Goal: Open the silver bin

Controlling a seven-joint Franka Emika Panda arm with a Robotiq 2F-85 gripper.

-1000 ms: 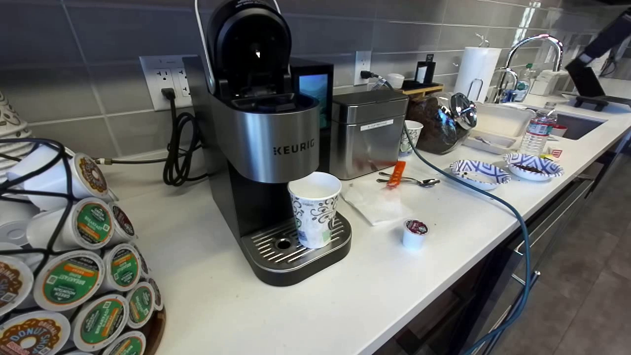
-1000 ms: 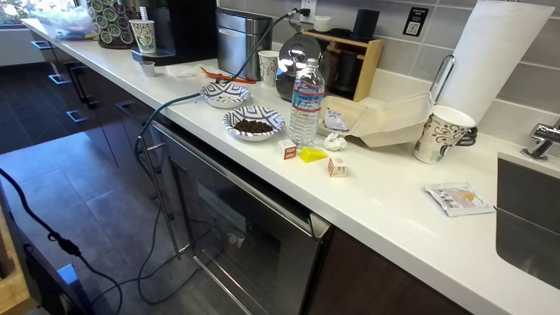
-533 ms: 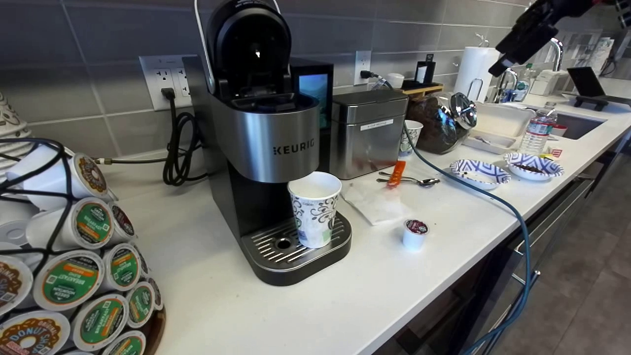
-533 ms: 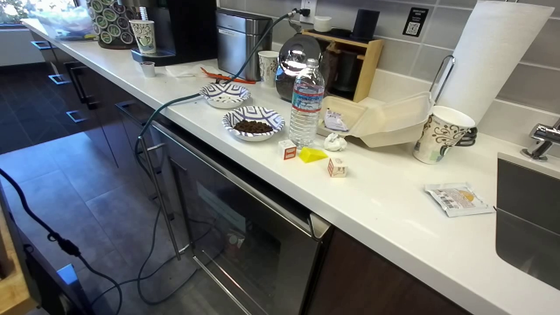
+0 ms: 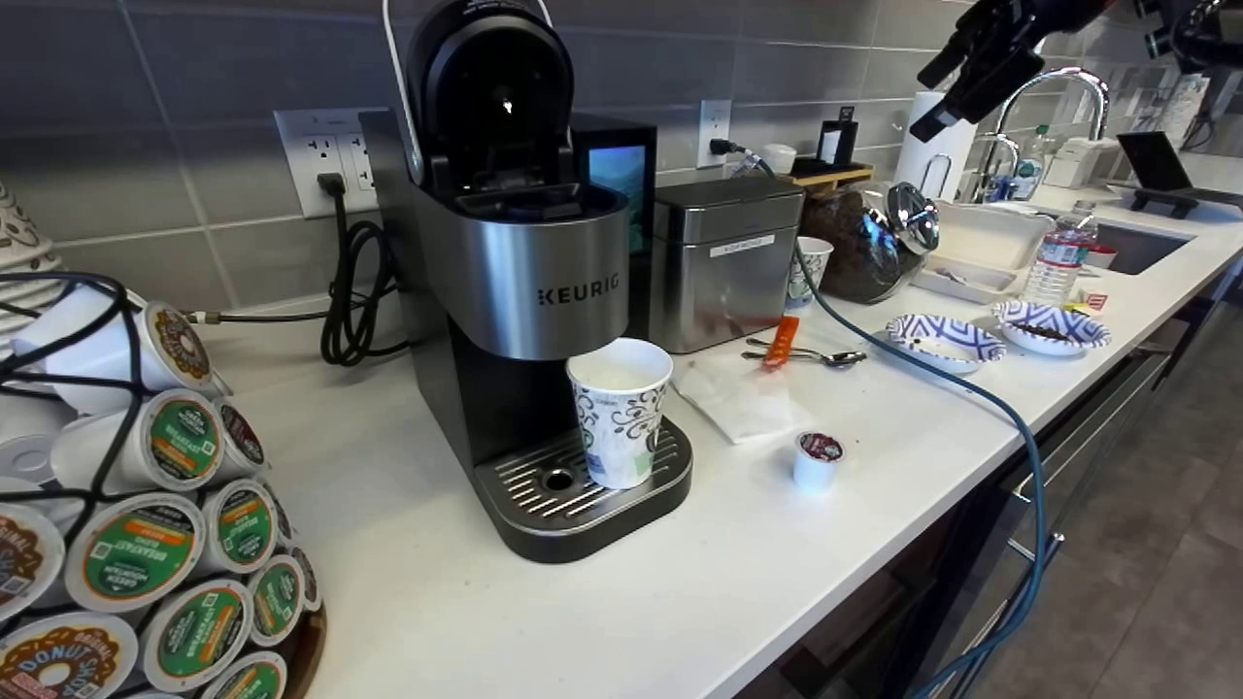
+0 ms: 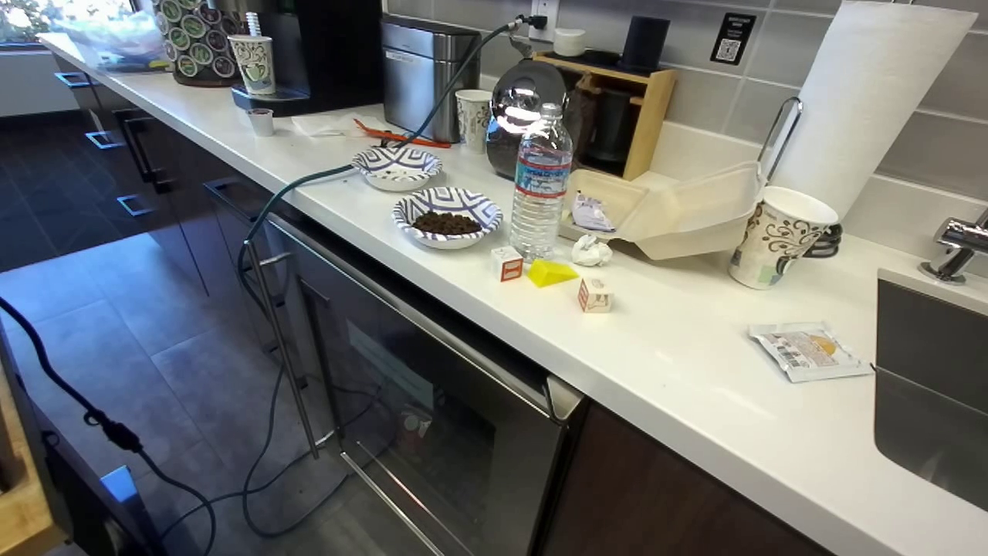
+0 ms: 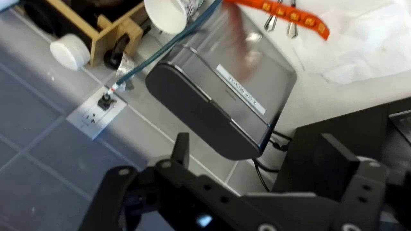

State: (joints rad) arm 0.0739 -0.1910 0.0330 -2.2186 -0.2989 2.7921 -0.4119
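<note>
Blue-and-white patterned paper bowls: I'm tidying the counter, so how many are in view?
2: in both exterior views, one bowl, holding dark-brown granules, stands beside the clear plastic bottle; the other bowl stands nearer the boxy brushed-steel bin. More could be hidden.

A kitchen — coffee machine (image 5: 573,286), sink (image 6: 938,347), faucet (image 6: 961,238), white counter (image 6: 679,363).

The tiled wall (image 5: 262,58) is grey with pale joints and carries white outlets (image 5: 714,118); in an exterior view, light (image 5: 1034,49) glints off its far stretch. Against it runs a long white table (image 6: 679,363), with a grey sink (image 6: 930,340) set in it beside a chrome faucet (image 6: 963,235). Dark cabinets (image 6: 664,479) and a glossy-fronted appliance (image 6: 463,463) stand below. The grey tiled floor (image 6: 204,340) looks bluish in places, and a bright window (image 6: 46,17) shows past the table's far end.
</note>
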